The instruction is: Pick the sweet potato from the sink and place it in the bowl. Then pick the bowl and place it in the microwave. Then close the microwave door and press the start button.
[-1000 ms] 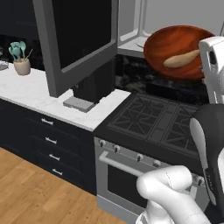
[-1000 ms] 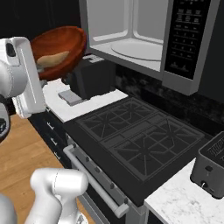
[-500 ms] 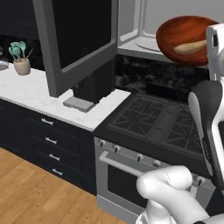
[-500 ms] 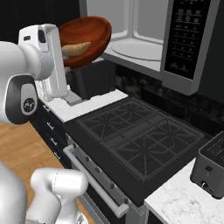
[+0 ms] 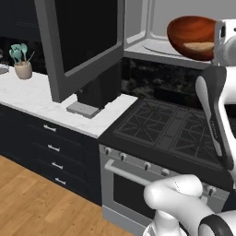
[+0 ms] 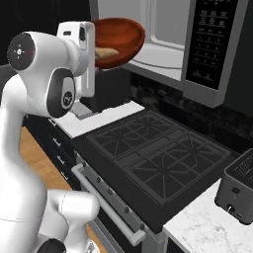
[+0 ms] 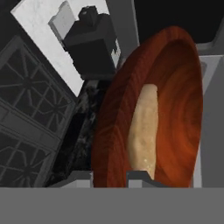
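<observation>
My gripper (image 7: 109,177) is shut on the near rim of the glossy reddish-brown bowl (image 5: 191,32), which I hold high at the mouth of the microwave (image 5: 147,27). The tan sweet potato (image 7: 143,131) lies inside the bowl, and it also appears as a pale wedge, the sweet potato (image 5: 200,46). From the right, the bowl (image 6: 118,37) hangs in front of the left part of the pale cavity and its glass turntable (image 6: 165,54). The microwave door (image 5: 85,41) stands swung wide open to the left. The dark control panel (image 6: 212,42) is on the right.
A black gas cooktop (image 6: 153,153) lies below the microwave. A dark coffee machine (image 5: 94,90) stands on the white counter (image 5: 32,94) under the open door. A utensil pot (image 5: 22,67) is at far left, a toaster (image 6: 239,192) at lower right.
The arm has lifted the bowl with the sweet potato and carried it toward the microwave opening. The open door has not moved.
</observation>
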Motion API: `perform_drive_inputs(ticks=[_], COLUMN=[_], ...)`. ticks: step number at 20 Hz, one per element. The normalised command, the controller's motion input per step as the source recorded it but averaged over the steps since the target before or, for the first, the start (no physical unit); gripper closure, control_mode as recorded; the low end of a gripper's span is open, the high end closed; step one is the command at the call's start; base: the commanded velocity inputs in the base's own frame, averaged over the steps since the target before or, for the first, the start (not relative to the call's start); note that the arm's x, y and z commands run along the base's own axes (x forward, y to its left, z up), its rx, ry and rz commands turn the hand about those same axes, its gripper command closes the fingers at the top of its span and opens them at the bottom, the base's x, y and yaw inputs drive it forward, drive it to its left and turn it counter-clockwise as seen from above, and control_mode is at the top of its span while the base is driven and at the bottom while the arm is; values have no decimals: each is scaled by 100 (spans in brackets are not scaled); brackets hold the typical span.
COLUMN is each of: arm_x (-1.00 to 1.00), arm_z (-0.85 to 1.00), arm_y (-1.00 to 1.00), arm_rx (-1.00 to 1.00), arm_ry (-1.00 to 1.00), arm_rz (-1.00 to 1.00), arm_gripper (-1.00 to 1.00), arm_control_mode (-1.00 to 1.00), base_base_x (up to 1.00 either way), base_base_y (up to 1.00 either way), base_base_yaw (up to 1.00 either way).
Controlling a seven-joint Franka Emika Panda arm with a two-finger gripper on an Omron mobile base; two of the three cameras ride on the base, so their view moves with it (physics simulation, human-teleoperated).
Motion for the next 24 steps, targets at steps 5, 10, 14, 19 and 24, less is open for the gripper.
perform_drive_inputs(ticks=[5,10,14,19,24], arm_x=[53,70,63,50,51], arm_z=[0,-2,-4,-16,-25], arm_y=[-2,-17,-35,-24,-7], arm_rx=[3,0,1,1,0], arm_ry=[-5,0,4,6,0], arm_rz=[-1,-2,0,0,0], arm_gripper=[100,100,100,100,100], arm_control_mode=[-100,-100,-100,-100,-100], base_base_x=[0,0,0,0,0], base_base_y=[0,0,0,0,0], base_base_yaw=[0,0,0,0,0])
